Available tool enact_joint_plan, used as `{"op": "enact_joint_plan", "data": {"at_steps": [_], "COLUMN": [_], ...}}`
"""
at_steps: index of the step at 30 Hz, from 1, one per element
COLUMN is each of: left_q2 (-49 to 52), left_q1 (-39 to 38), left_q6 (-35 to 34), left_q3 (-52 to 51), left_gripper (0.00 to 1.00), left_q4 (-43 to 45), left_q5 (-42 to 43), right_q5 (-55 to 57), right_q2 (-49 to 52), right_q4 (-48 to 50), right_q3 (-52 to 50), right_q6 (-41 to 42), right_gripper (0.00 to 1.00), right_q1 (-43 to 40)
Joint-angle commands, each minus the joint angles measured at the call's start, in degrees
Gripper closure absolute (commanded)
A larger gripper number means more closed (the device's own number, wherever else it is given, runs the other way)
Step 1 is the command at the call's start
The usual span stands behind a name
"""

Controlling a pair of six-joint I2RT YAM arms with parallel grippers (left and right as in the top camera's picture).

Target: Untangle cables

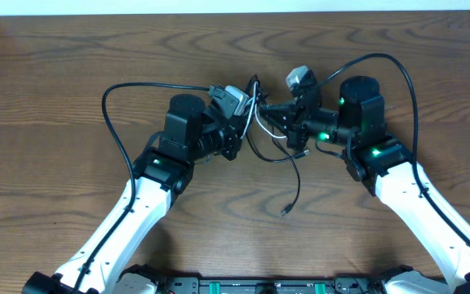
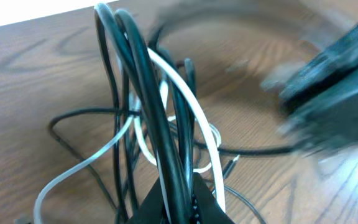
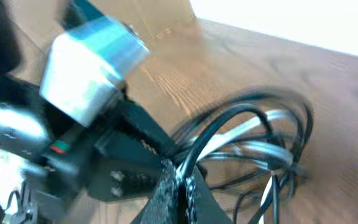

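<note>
left claw (image 2: 178, 200) clamped on cables (image 2: 143, 81) | right claw (image 3: 180, 190) clamped on cables

Prob. a robotics lab or test bench: a white-and-black left arm (image 1: 129, 220) & right arm (image 1: 431, 220) are mounted at the near edge of a wood-grain table (image 1: 55, 65). Green status LEDs (image 1: 375, 152) are lit on them. A black base rail (image 1: 259, 287) w/ green connectors is seen between the arm bases.

The left arm (image 1: 137, 208) and right arm (image 1: 419, 196) share white lower links, black joints, small green lights (image 1: 374, 152) and looping thick black cables (image 1: 113, 122).
</note>
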Motion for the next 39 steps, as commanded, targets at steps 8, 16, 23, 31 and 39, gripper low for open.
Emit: {"op": "enact_joint_plan", "data": {"at_steps": [8, 16, 23, 31, 39], "left_q2": [-0.28, -0.28, -0.28, -0.31, -0.35], "left_q1": [-0.07, 0.00, 0.00, 0.00, -0.02], "left_q6": [0.81, 0.83, 0.81, 0.76, -0.57], "left_q3": [-0.15, -0.15, -0.15, -0.15, -0.15], "left_gripper": [0.92, 0.92, 0.92, 0.92, 0.92], "left_q4": [-2.56, -2.80, -3.61, -3.43, -0.37], "left_q5": [-5.49, -7.04, -11.52, -11.45, -10.60], "right_q5": [-17.62, -6.01, 9.29, 17.33, 17.07], "right_q2": [-1.31, -1.31, -1.31, -1.31, -1.31], "right_q4": [17.79, 0.96, -7.87, -17.35, -18.23], "right_q3": [0.48, 0.48, 0.48, 0.48, 0.48], "right_q6": [-0.42, -3.34, 2.03, 2.23, 2.21], "right_gripper": [0.99, 0.99, 0.99, 0.64, 0.58], "right_q1": [-2.82, -3.13, -6.60, -7.91, -7.89]}}
